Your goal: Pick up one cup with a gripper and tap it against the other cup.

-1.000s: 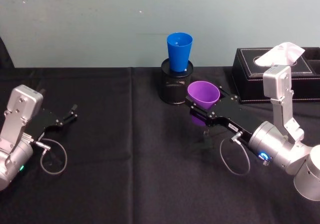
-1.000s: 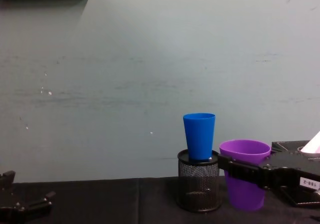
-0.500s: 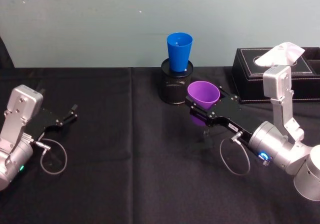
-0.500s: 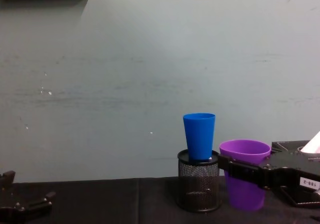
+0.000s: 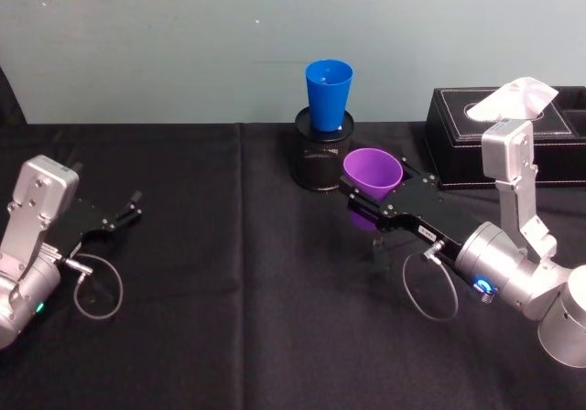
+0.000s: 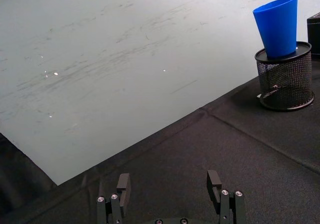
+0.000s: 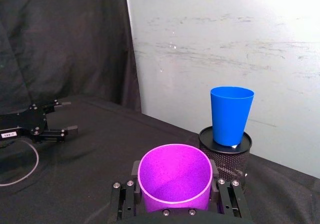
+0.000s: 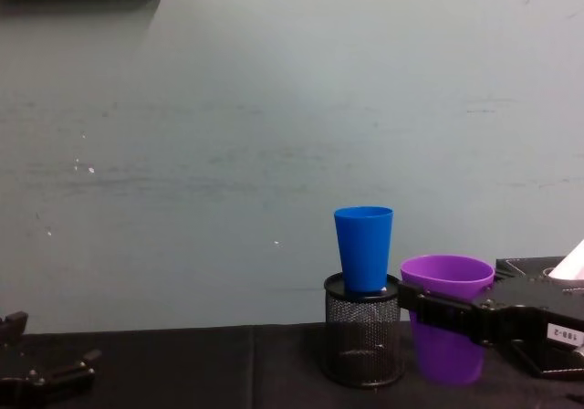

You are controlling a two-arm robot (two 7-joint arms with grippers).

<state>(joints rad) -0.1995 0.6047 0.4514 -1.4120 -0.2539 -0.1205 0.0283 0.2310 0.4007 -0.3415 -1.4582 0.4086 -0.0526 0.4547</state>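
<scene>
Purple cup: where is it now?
Head view, centre-right: the purple cup is held in the right gripper, just right of and nearer than the black mesh pen holder carrying the blue cup.

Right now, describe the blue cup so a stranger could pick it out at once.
At the back of the black table, near the pale wall, a black mesh holder stands left of the tissue box. The blue cup sits upright in its top. It is taller and narrower than the purple cup that the right gripper holds beside it.
</scene>
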